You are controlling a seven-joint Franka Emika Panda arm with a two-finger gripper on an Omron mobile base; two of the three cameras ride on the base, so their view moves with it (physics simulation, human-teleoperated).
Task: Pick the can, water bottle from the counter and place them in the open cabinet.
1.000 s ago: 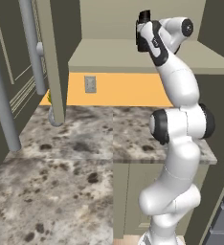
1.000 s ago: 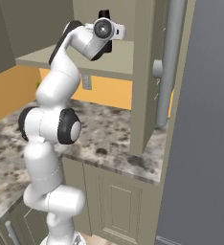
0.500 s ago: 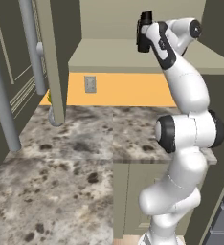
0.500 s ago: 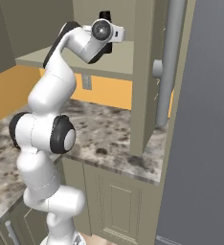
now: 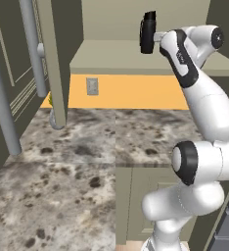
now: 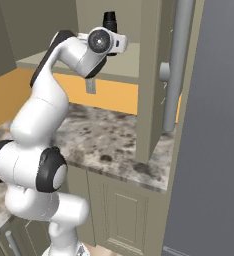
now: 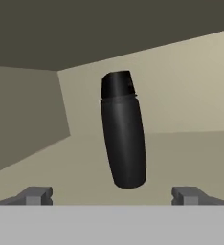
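My end effector has spread wide; water bottle stands released ahead on cabinet shelf.

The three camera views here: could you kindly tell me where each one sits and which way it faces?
Left base view: behind the arm's left, facing the counter and cabinet; arm at right.
Right base view: behind its right, same scene; arm at left.
Hand view: on the hand, facing the water bottle upright on the shelf; open gripper.
Shared: all three show the bottle in the cabinet.

Orange backsplash with grey wall outlet
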